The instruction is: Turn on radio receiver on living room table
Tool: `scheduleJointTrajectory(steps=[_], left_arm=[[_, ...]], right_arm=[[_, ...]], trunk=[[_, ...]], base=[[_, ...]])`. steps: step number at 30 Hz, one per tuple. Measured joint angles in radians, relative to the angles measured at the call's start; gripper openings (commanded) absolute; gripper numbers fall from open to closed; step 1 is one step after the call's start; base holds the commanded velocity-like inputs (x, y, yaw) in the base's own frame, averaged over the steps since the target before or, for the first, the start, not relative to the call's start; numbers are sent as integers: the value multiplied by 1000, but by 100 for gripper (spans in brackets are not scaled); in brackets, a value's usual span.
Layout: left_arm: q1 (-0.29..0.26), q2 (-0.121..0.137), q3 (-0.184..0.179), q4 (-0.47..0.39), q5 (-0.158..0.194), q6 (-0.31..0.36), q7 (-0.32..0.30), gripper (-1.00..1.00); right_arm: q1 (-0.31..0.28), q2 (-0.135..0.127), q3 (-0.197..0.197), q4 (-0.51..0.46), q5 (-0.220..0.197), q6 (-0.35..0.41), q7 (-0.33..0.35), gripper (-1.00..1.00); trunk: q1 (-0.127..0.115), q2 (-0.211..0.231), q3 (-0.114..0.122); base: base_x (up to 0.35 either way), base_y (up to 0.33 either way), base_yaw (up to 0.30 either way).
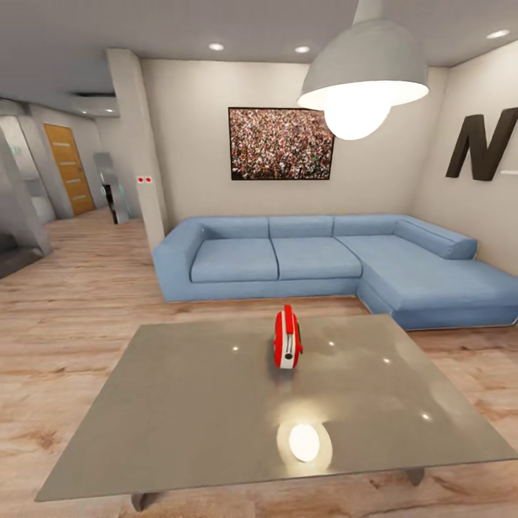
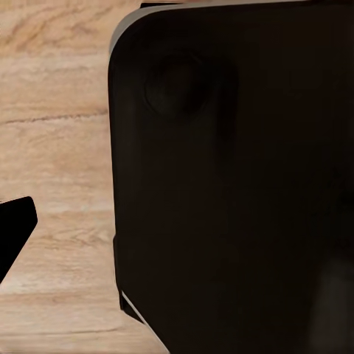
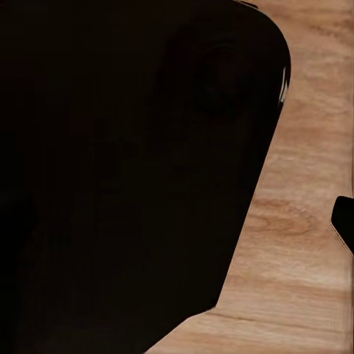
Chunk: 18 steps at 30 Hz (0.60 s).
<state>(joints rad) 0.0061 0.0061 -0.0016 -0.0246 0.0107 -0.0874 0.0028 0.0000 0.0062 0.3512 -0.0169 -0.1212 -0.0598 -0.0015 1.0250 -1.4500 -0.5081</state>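
The radio receiver is standing upright on its narrow edge near the middle of the table, toward the far edge. It is appearing light, rigid and easily toppled; steadying it by the thin top handle is advisable. Gripper state cannot be told: both wrist views are showing dark bodywork over the wood floor.

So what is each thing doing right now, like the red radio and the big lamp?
radio receiver: standing upright on the table, nothing touching it
table: glossy top, reflecting the lamp
pendant lamp: lit
ceiling spotlights: lit
sofa: nobody sitting on it
wooden door: closed
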Motion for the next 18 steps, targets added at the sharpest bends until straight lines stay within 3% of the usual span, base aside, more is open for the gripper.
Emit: scheduleJointTrajectory(steps=[13, 18], left_arm=[[0, 0, 0, 0, 0, 0, 0, 100], [0, 0, 0, 0, 0, 0, 0, 100]], right_arm=[[0, 0, 2, 0, 1, 0, 0, 100], [0, 0, 2, 0, 1, 0, 0, 100]], trunk=[[0, 0, -1], [0, 0, -1]], base=[[187, -170, 46], [74, -64, 0]])
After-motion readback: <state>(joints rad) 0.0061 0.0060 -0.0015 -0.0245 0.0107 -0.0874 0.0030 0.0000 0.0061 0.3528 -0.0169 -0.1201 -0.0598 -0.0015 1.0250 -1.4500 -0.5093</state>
